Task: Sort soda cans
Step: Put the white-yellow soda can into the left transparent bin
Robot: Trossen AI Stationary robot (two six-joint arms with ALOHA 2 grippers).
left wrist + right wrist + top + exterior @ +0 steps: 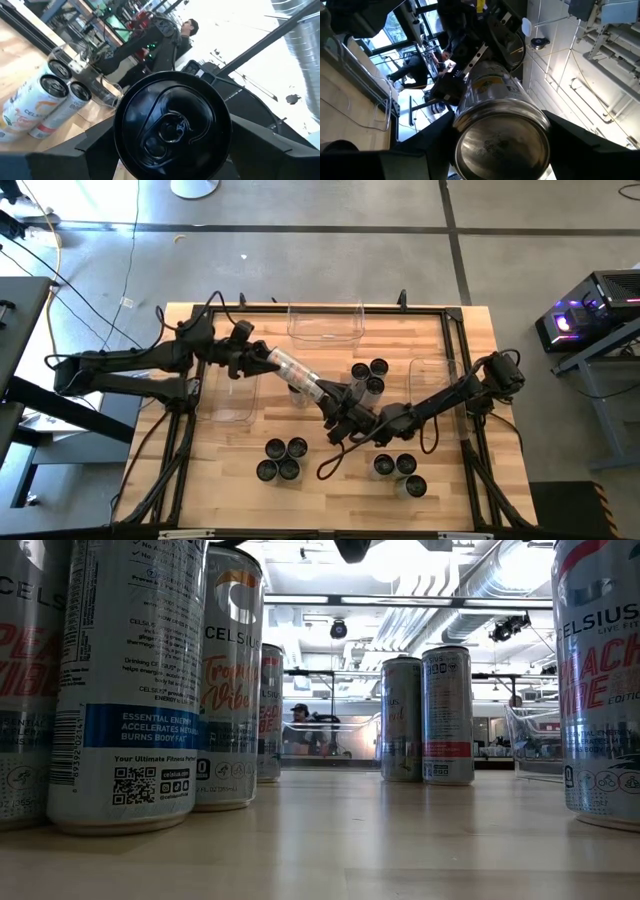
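One soda can point(295, 372) lies level in the air above the table's middle, held between my two grippers. My left gripper point(273, 360) is shut on its dark top end point(172, 125). My right gripper point(323, 391) is shut on its silvery bottom end point(500, 145). Other soda cans stand upright on their bases on the wooden table point(230, 500): three point(368, 375) right of the middle, several point(282, 458) at the near left, three point(400, 472) at the near right. They appear large in the low view point(135, 680). My left gripper pinches the can's top end, at the rim point(121, 127), between its two fingers point(95, 147). The fingers come level from the table's left and lie along the can. The can is lifted clear and lies level. My right gripper pinches the can's bottom end point(462, 125) between its two fingers point(575, 137). The fingers come about level from the table's right and near side, along the can. The can hangs clear of the table between both grippers.
Three clear plastic bins stand on the table: one point(325, 322) at the far middle, one point(232, 395) at the left under my left arm, one point(430, 375) at the right. A dark frame point(455, 360) runs around the table's edge. A person point(185, 35) shows beyond the table.
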